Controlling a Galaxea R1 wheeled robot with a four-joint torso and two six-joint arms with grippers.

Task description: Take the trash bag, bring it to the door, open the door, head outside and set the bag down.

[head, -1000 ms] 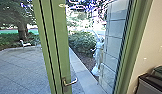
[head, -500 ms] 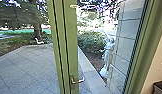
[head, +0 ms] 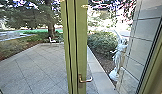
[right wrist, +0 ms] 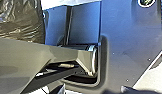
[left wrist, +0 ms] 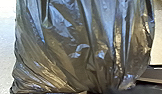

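My view has swung left, showing more paved yard point(head: 34, 67) beyond the door point(head: 81, 37), so I am probably lining up the exit, the trash bag point(left wrist: 84, 45) close before my left pincer, whether clamped or apart I cannot tell

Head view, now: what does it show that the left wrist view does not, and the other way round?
Head view's own: the green-framed door with its lever handle, a paved yard, a shrub, a pale statue-like figure and a tree trunk.

Left wrist view's own: the dark, crumpled trash bag, seen close, its plastic creased and shiny.

Both: nothing that I can match for certain.
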